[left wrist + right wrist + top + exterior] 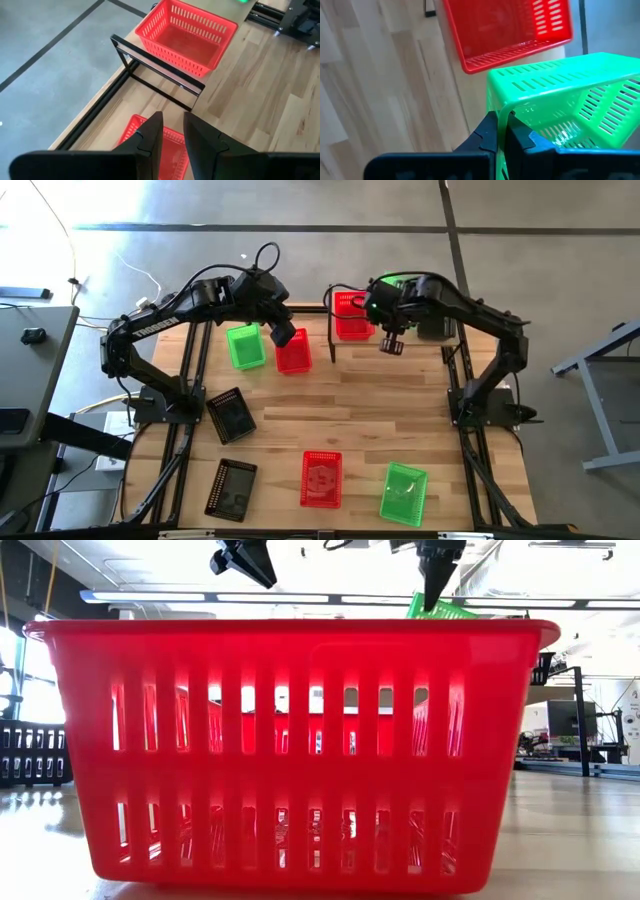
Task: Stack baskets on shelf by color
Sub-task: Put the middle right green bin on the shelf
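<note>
Right hand (pixel 502 131) is clamped on the rim of a bright green basket (pixel 570 95), holding it tilted in the air above the far right part of the bench (pixel 400 395), over the shelf (pixel 159 64). A red basket (pixel 351 315) already sits on that shelf, close to the held green one.

Left hand (pixel 172 132) hovers over the far middle of the bench with its fingers slightly parted and nothing between them. Directly below it lies another red basket (pixel 293 353), and a green basket (pixel 245 346) stands just beside that one, toward the left arm.

Nearer the front, two black baskets (pixel 230 415) lie on the left side, well apart from both hands. A third red basket (pixel 321 478) and a third green basket (pixel 404 492) rest at the front, side by side.
</note>
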Tool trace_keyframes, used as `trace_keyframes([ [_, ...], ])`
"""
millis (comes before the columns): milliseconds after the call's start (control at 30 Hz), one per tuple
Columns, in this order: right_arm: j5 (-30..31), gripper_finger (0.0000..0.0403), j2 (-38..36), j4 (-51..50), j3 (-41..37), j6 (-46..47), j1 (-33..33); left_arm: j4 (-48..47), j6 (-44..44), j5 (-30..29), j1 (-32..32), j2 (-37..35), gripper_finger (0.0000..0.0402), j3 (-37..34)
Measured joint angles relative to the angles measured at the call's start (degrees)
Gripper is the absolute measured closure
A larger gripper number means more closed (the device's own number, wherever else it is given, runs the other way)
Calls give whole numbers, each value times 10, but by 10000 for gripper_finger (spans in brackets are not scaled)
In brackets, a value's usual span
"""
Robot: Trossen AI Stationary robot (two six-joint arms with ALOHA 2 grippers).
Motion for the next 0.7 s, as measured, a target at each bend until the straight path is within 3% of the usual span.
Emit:
trace_keyframes([
  [700,4,403,6,3,-119,-36,-1,0,-9,1,0,0,335,0],
])
